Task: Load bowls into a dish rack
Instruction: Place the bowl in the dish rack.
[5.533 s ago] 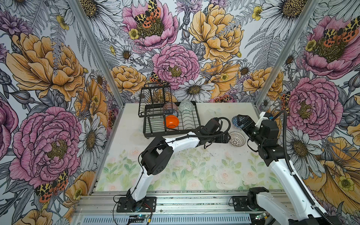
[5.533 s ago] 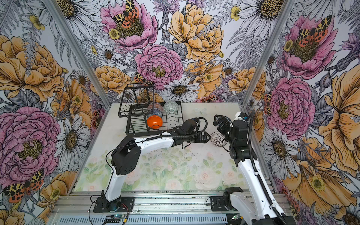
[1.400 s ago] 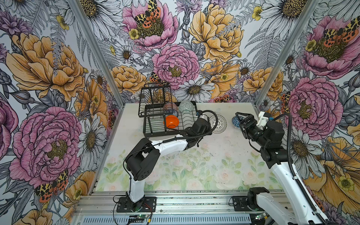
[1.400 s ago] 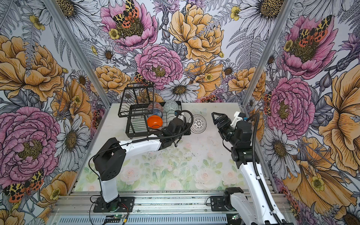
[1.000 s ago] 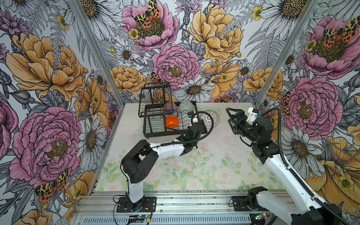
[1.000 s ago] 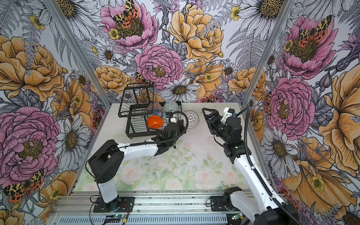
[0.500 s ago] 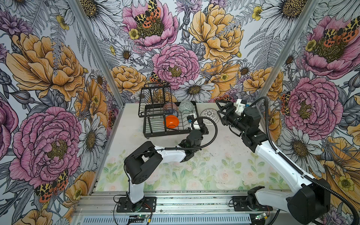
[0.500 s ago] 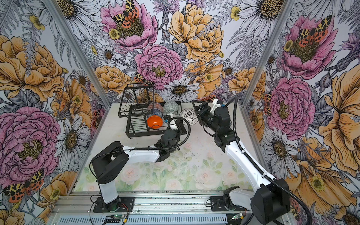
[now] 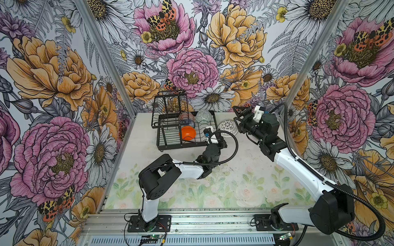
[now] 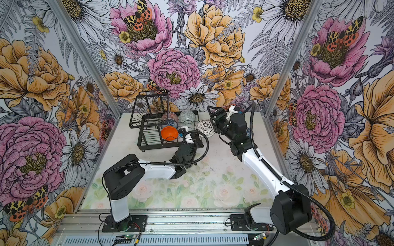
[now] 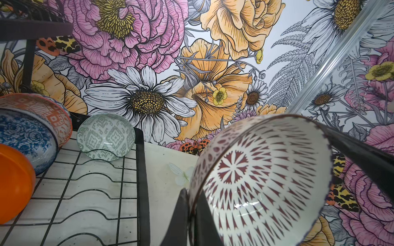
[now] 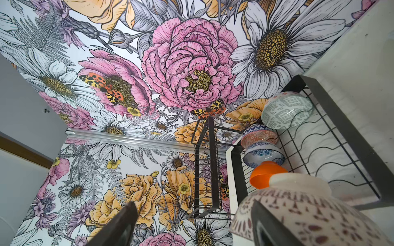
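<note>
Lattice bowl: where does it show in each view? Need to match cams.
In a top view: black-white lattice bowl mid-picture, just past the dish rack's end.
In a top view: bowl likewise beside the rack.
Left wrist: bowl fills the foreground, inside facing the camera.
Right wrist: bowl close up, foot and outside showing.
Shared landmark: orange bowl in the rack, in all four.

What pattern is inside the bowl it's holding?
The bowl: white with a dark maroon starburst, clearest in left wrist view.
</note>
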